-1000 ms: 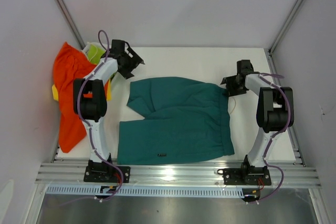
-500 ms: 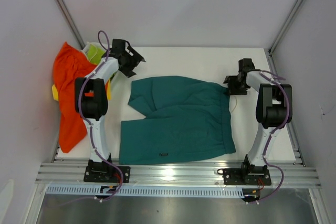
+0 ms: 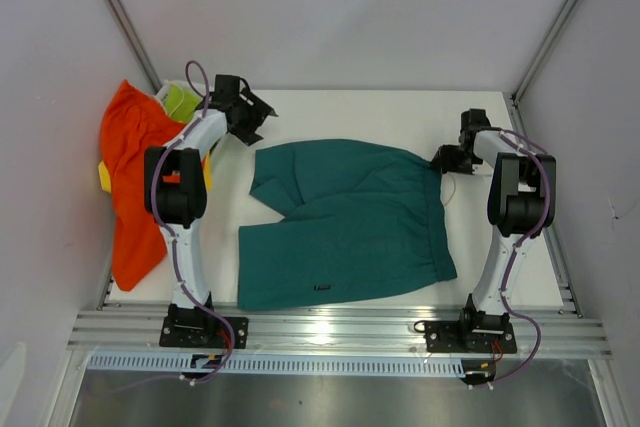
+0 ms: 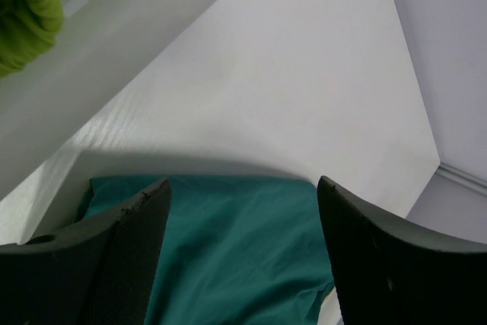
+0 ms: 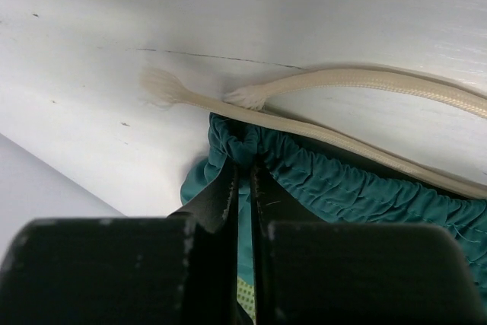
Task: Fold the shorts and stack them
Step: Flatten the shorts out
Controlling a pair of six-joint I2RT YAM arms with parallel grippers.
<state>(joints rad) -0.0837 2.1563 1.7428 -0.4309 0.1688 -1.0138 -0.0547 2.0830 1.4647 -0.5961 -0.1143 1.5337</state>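
Note:
The teal shorts (image 3: 345,222) lie spread flat mid-table, waistband to the right. My right gripper (image 3: 447,159) is shut on the far corner of that gathered waistband (image 5: 342,184), the cloth pinched between its fingertips (image 5: 243,161). The white drawstring (image 5: 365,78) trails over the table just beyond. My left gripper (image 3: 255,117) hovers open over the far left leg corner of the teal shorts (image 4: 236,256), with nothing between its jaws (image 4: 243,183). The orange shorts (image 3: 130,167) lie heaped at the left edge.
A lime-green pair (image 3: 180,99) (image 4: 23,13) and a bit of yellow cloth (image 3: 104,175) sit with the orange heap at the far left. Enclosure walls stand close on both sides. The metal rail (image 3: 340,327) runs along the near edge.
My right gripper has moved a little to the right and just shut on the waistband corner, and the teal shorts slid rightward. The left gripper has narrowed a little and hardly moved.

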